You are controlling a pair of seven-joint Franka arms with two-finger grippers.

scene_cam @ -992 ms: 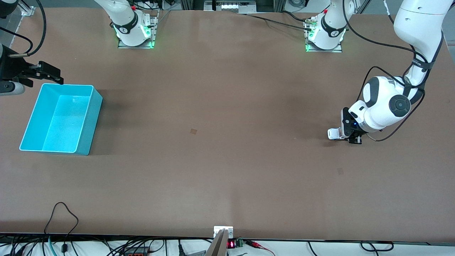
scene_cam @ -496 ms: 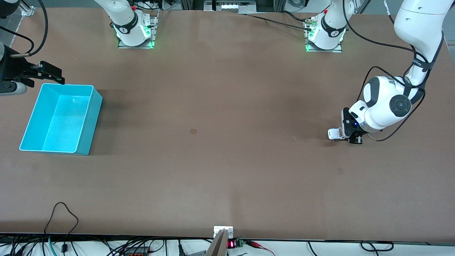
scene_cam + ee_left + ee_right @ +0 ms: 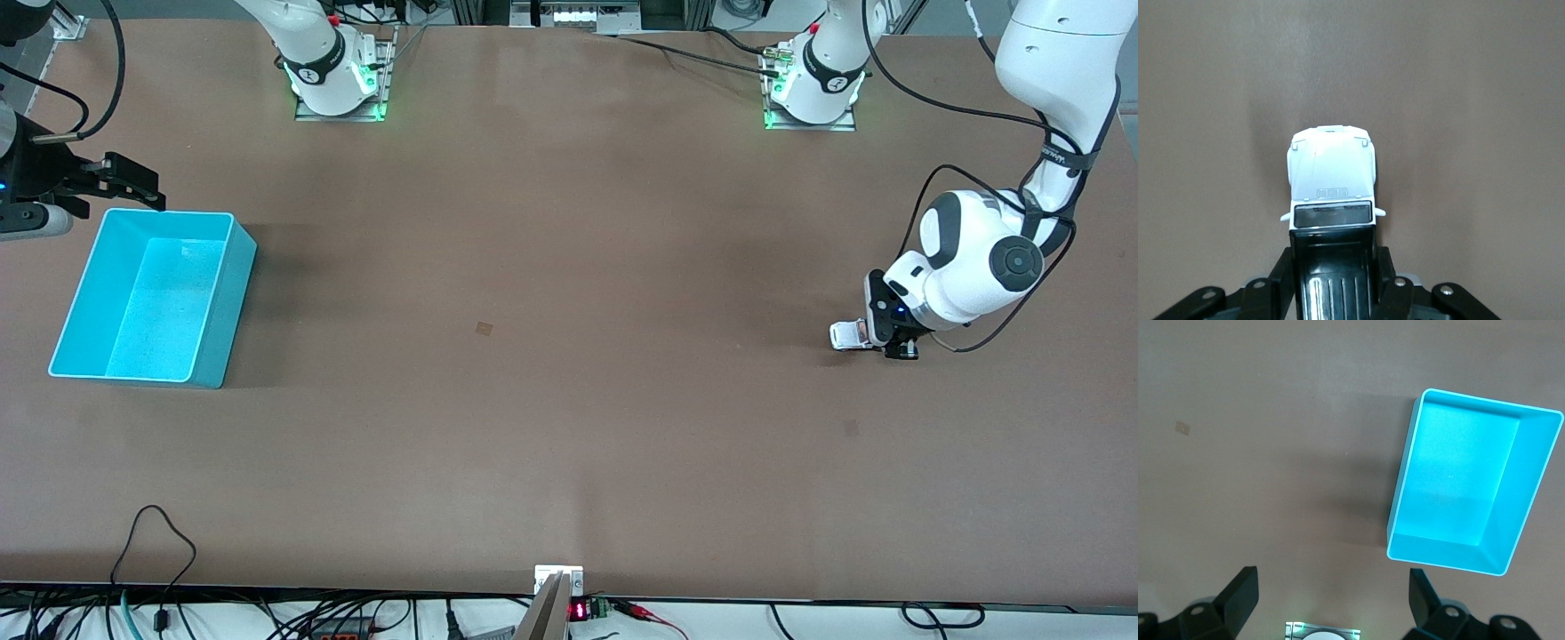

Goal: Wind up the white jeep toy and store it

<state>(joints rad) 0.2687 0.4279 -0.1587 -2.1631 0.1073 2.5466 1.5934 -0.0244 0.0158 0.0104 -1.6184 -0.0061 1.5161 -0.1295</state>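
Meanwhile, the left pincer [image 3: 892, 342] and the small white jeep toy with a black rear section [image 3: 851, 334] have shifted a little toward the left arm's end of the brown tabletop [image 3: 569, 373] compared with a second ago, and the arm's white wrist has moved with them. The left pincer is clamped on the black rear of the jeep toy [image 3: 1333, 193], whose white hood sticks out past the fingers [image 3: 1286, 267], low at the tabletop. The right pincer [image 3: 133, 187] waits with its fingers [image 3: 1238, 595] spread wide, holding nothing, well above and to one side of the open cyan rectangular plastic bin [image 3: 227, 293] at the right arm's end, well apart from the jeep toy. The bin [image 3: 1458, 480] is empty. No writing on the toy or bin can be read.
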